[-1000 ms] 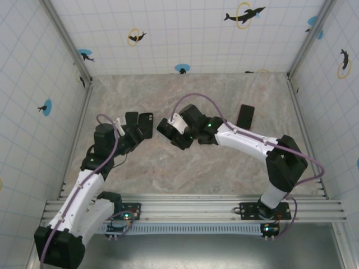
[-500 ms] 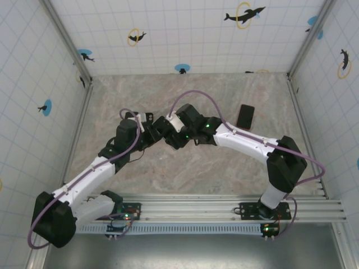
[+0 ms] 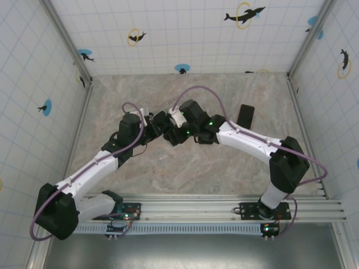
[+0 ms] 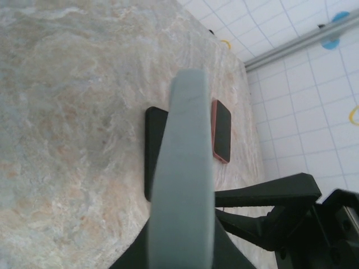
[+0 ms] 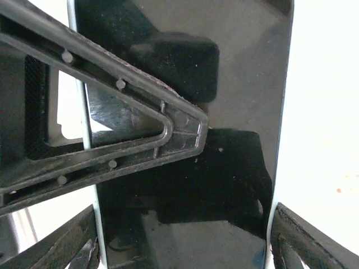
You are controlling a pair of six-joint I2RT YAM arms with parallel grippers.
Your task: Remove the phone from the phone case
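Two arms meet mid-worktop (image 3: 224,168), with open marbled stone all round and tiled walls (image 3: 185,33) on three sides. The right end effector (image 5: 190,241) clamps the pale-rimmed phone case (image 4: 185,185) across its width, the phone's (image 5: 235,67) glossy black screen showing. The left end effector (image 3: 157,124) is pinched tight on the case's edge. Two flat slabs lie side by side by the right wall: one black (image 4: 152,151), one coral-rimmed (image 4: 222,130).

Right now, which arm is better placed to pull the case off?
Left, likely. The left gripper is shut on the edge of the pale case, one finger across the phone, so it could peel; the right gripper clamps the phone's sides as anchor.
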